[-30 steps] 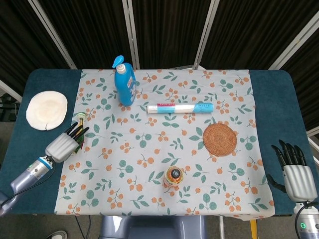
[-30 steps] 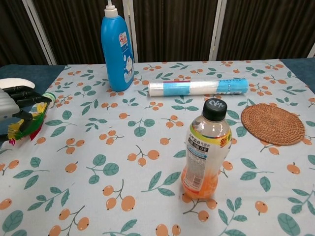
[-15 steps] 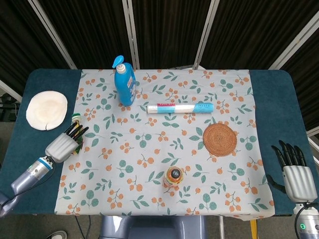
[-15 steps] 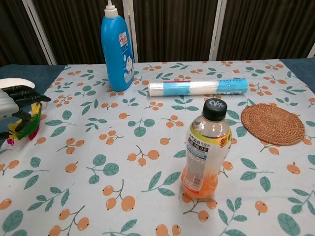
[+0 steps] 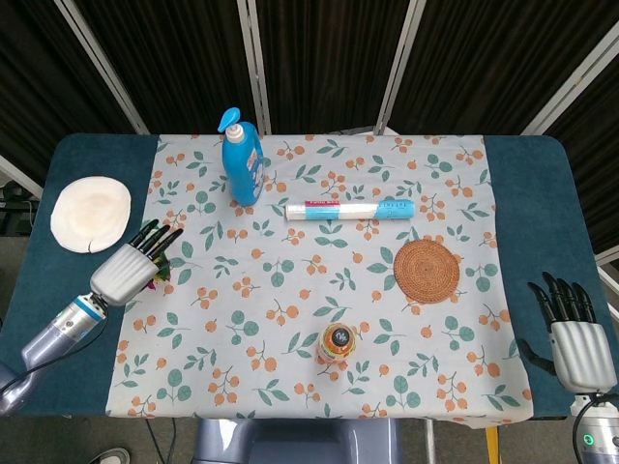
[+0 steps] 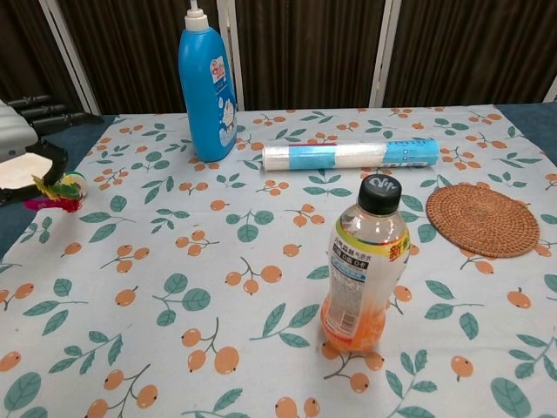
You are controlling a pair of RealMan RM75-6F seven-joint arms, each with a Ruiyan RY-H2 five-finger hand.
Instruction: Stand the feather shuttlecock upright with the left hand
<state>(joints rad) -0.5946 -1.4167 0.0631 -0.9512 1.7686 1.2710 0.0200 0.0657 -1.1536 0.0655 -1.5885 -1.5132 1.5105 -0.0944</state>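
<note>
Shuttlecock [image 6: 54,192] held in left hand [image 5: 131,267] fingers [image 6: 39,106]

glossy plastic bottle [image 6: 207,85], woven coaster [image 6: 482,219]

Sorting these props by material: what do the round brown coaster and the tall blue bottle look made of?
The coaster looks woven, rattan or a similar plant fibre: matte brown, with concentric ridges coiling out from its centre. The blue bottle looks like glossy opaque plastic, going by the soft highlights on its moulded body, with a white pump top and a printed label. Neither can be confirmed by sight alone.

Silver-grey left hand [image 5: 130,268], black fingers [image 5: 155,235]
</note>
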